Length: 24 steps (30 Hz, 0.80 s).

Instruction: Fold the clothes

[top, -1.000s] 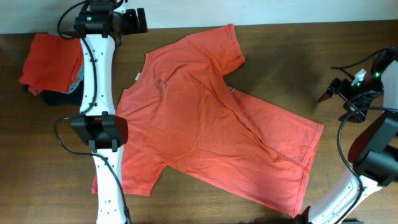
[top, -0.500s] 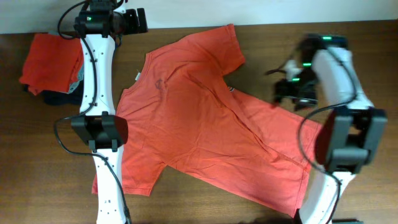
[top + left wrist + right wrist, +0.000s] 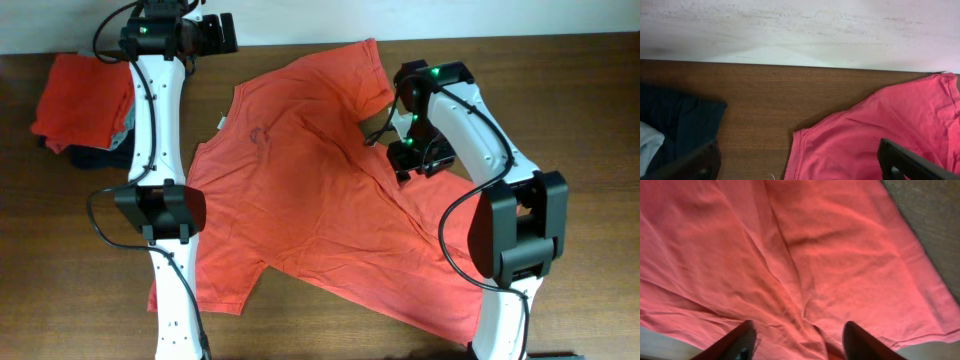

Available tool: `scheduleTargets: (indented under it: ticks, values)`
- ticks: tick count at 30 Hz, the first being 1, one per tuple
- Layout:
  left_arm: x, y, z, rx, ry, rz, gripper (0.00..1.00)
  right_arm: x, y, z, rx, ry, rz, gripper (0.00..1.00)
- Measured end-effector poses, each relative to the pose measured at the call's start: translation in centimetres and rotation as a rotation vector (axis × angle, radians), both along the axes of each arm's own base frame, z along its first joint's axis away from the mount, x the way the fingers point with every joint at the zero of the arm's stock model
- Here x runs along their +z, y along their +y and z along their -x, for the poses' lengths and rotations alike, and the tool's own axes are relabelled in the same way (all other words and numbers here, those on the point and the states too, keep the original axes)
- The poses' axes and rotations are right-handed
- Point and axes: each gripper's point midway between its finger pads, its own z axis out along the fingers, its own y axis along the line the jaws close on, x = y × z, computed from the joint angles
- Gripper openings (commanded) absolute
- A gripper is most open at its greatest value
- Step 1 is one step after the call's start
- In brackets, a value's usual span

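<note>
An orange-red T-shirt [image 3: 320,200] lies spread out and wrinkled across the wooden table, collar toward the left. My right gripper [image 3: 383,137] hangs low over it, just below the upper sleeve. In the right wrist view the right gripper [image 3: 800,342] is open, its dark fingers [image 3: 735,342] straddling a raised crease of the shirt [image 3: 805,255]. My left gripper [image 3: 228,33] is open at the table's back edge, beyond the collar. In the left wrist view the left gripper [image 3: 800,170] holds nothing, with the shirt's edge [image 3: 880,130] lying between its fingertips.
A folded orange-red garment [image 3: 85,90] tops a pile at the back left, over a dark navy garment [image 3: 675,125] and a pale grey one [image 3: 650,145]. A white wall [image 3: 800,30] runs behind the table. Bare wood [image 3: 580,100] lies right of the shirt.
My right arm has swung from the table's right edge leftward onto the shirt near the upper sleeve, and its jaws have narrowed. The left arm and the shirt have not moved.
</note>
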Motion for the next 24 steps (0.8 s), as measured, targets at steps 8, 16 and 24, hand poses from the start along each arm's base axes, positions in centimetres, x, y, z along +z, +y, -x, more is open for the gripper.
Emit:
scheduleTargets:
  ticks: [8,16,24]
  values:
    - [0.0,0.0,0.0,0.0,0.0,0.0,0.99,-2.8,0.1,0.7,0.007,0.014,0.004,0.4]
    - [0.0,0.0,0.0,0.0,0.0,0.0,1.0,-5.9,0.1,0.6,0.008,-0.014,-0.002,0.32]
    - [0.0,0.0,0.0,0.0,0.0,0.0,1.0,-7.5,-0.1,1.6,0.009,0.003,0.001,0.29]
